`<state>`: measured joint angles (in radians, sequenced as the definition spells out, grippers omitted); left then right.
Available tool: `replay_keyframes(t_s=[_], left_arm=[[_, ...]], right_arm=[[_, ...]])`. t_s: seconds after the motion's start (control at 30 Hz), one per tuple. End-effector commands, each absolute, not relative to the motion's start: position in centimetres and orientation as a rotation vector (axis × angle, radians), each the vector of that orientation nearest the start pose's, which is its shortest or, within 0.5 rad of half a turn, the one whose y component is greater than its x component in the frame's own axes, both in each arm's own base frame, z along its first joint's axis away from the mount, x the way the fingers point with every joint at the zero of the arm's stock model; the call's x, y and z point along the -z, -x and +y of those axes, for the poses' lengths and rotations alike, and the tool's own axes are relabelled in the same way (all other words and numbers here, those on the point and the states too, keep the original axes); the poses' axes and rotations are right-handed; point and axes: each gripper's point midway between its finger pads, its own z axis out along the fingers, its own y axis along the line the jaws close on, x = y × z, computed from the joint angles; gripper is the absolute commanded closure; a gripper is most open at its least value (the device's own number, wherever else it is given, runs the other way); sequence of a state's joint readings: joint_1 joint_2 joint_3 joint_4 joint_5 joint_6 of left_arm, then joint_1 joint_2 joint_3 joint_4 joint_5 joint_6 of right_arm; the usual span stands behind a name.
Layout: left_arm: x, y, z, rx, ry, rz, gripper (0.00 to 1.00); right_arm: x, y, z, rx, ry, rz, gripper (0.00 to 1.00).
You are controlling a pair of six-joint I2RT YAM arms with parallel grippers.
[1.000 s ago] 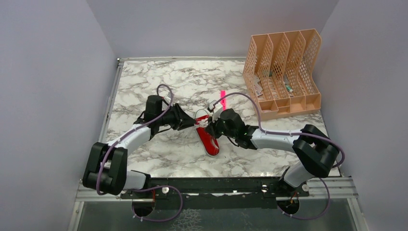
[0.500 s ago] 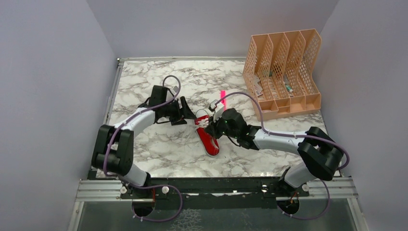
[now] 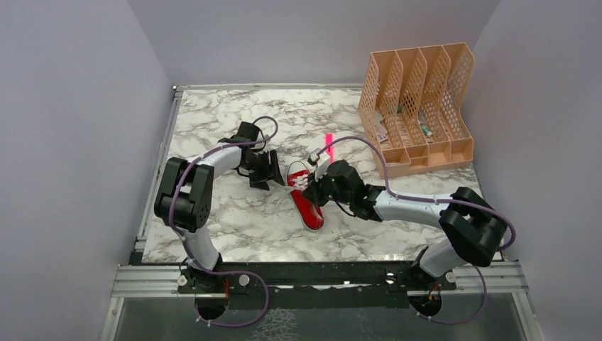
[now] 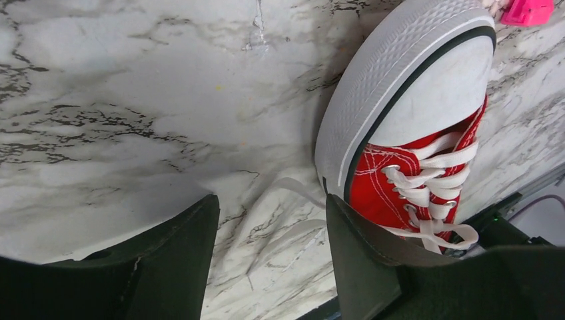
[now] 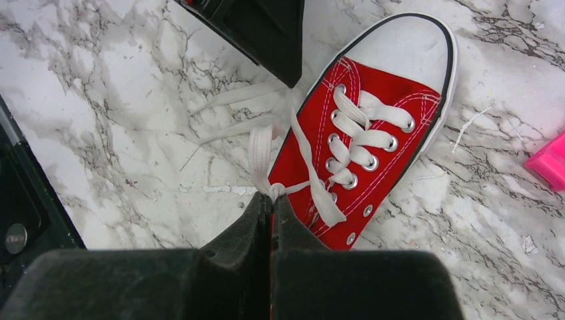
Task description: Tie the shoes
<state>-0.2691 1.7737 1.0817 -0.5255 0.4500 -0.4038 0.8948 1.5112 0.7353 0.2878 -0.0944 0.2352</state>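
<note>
The red sneaker (image 3: 307, 201) with white laces lies mid-table, toe pointing away from the arm bases. My left gripper (image 3: 265, 175) is open just left of the toe. In the left wrist view, two loose lace ends (image 4: 288, 230) lie on the marble between its fingers (image 4: 270, 208), with the shoe (image 4: 413, 113) beside the right finger. My right gripper (image 3: 313, 190) is shut on the lace where the strands cross. In the right wrist view it (image 5: 272, 197) pinches that crossing at the side of the shoe (image 5: 373, 113).
A pink marker (image 3: 329, 139) lies behind the shoe and shows at the right edge of the right wrist view (image 5: 550, 163). A peach mesh file organizer (image 3: 419, 106) stands at the back right. Grey walls enclose the marble table (image 3: 234, 220).
My left arm has come down, and its gripper has opened wider beside the shoe's toe. My right gripper stays shut on the lace at the shoe.
</note>
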Motion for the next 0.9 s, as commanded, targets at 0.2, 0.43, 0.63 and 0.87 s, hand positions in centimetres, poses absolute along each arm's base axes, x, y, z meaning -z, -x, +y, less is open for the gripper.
replay_keyframes(t_s=[0.2,0.43,0.63,0.87], left_arm=[[-2.4,-31.2,-19.2,0.833,0.301,2.872,0.37],[-1.0,-28.7,-18.5,0.835,0.713,2.896,0.52],[-1.6,-29.5,-16.1,0.708,0.987,2.775,0.52],[-4.5,-31.7,-14.5,0.661,0.8,2.715,0.6]], right_arm=[[-10.8,-24.5,35.1,-0.8,0.763,1.992,0.99],[-11.0,-24.6,34.9,-0.794,0.756,1.985,0.99],[-10.9,-24.5,35.0,-0.8,0.754,1.987,0.99],[-11.2,-24.5,34.9,-0.792,0.76,1.977,0.99]])
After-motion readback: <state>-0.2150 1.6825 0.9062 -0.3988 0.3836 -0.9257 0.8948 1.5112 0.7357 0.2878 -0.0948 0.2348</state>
